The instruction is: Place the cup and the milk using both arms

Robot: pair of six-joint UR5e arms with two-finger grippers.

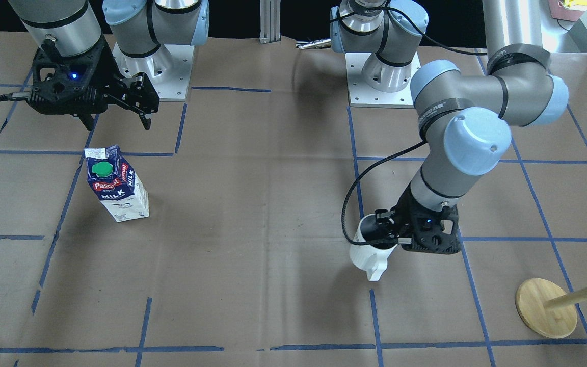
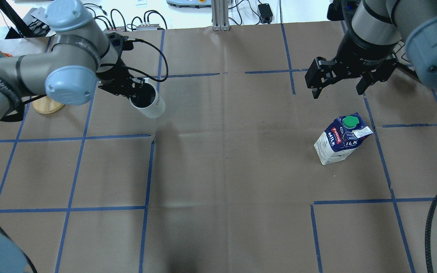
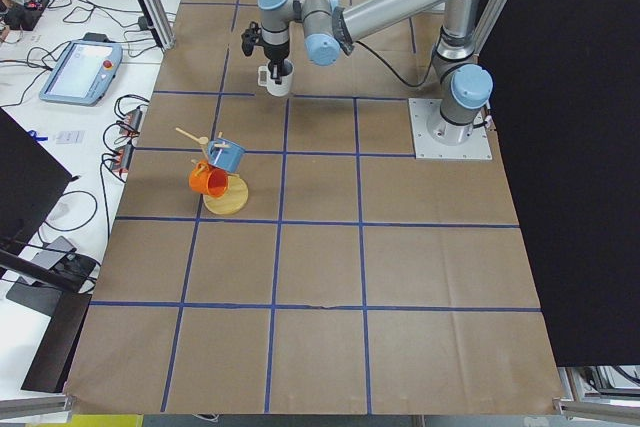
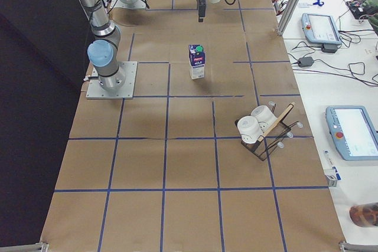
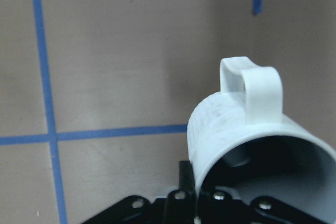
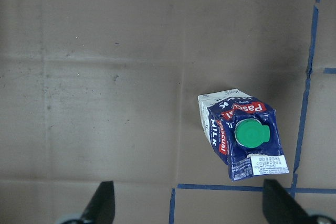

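The white cup (image 1: 370, 253) hangs from my left gripper (image 1: 391, 230), which is shut on its rim with one finger inside the dark interior. The cup (image 2: 151, 105) looks tilted, and its handle points away from the robot (image 5: 251, 88). It does not touch the table. The blue and white milk carton (image 1: 118, 186) with a green cap stands upright on the brown table on my right side (image 2: 340, 138). My right gripper (image 2: 338, 90) is open and empty, hovering above and behind the carton. In the right wrist view the carton (image 6: 242, 134) lies ahead of the open fingers (image 6: 103, 203).
A wooden mug tree (image 1: 546, 307) (image 3: 224, 195) with a blue and an orange mug stands beyond my left arm. A black rack with white cups (image 4: 260, 128) sits far on my right. Both arm bases (image 1: 382, 77) are bolted at the table's back. Blue tape lines grid the paper.
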